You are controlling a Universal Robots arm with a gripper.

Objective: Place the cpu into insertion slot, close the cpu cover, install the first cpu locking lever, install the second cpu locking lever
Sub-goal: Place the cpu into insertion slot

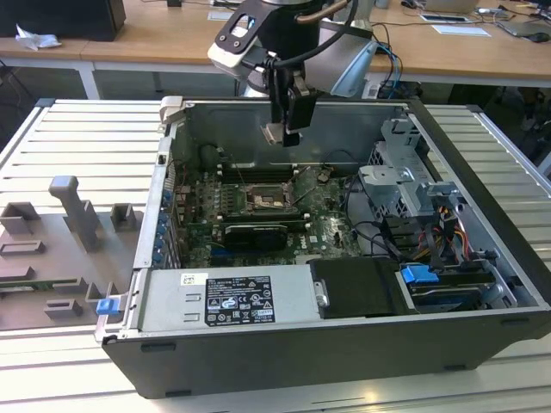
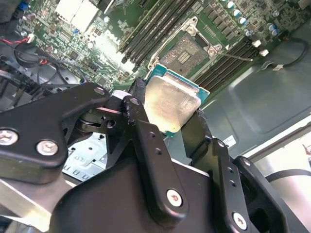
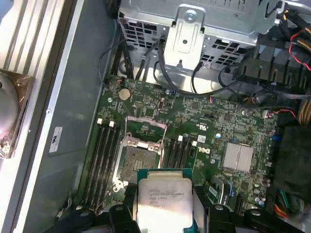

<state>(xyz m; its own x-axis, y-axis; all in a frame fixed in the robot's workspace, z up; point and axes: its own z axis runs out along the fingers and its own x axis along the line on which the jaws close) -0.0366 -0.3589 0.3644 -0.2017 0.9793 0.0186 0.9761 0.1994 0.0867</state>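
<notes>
Exterior view's left: grey slatted table (image 1: 52, 370) carrying a grey moulded fixture tray (image 1: 34, 258) with blocky pegs, small blue clip (image 1: 107, 305) at its edge

Next, open dark-grey metal PC case (image 1: 258, 366) lying on its side, boxy steel power supply (image 1: 224, 299) with a white label along the near wall

Green motherboard (image 1: 331, 228) flat on the case floor, with long black memory slots (image 3: 99, 160) in ribbed rows

insertion slot (image 3: 136, 162) a small square, dark grainy centre, thin shiny rim, nothing seated in it; cpu cover (image 3: 146, 120) a silvery frame with a cut-out middle, tipped open just beside the slot

gripper (image 1: 288, 136) hangs above the board, well clear of it, black matte link fingers (image 2: 138, 104) with round screw heads clenched on the cpu (image 2: 170, 104); the cpu is a flat square, pale brushed-metal face, teal-green edge, pinched on two opposite sides, above the slot and apart from it

Exterior view's right: perforated silver drive cage (image 1: 405, 176), loose black cables (image 1: 374, 237), blue plastic connector (image 1: 419, 277)
</notes>
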